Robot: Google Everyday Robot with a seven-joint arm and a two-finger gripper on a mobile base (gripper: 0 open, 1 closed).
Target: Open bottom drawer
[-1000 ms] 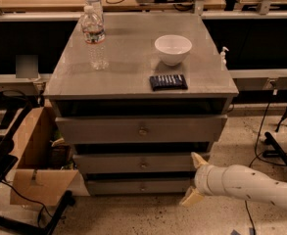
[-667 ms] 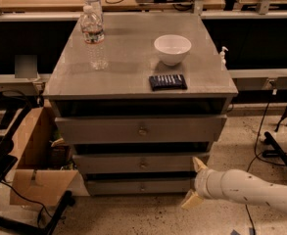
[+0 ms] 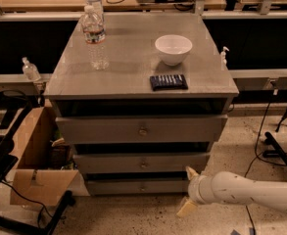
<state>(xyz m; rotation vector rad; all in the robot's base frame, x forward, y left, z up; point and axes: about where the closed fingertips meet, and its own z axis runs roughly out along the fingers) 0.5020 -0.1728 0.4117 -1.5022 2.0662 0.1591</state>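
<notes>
The bottom drawer (image 3: 113, 187) sits lowest under the front edge of the bench (image 3: 133, 77). The gripper (image 3: 188, 190) hangs at the drawer's right end, below the bench's front right corner, fingers spread wide and holding nothing.

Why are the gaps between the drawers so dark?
Camera view: light seems to fall from above, brightening the cabinet top while overhangs shade the gaps; the bottom drawer is dimmest, with the pale end effector open by its right end.
</notes>
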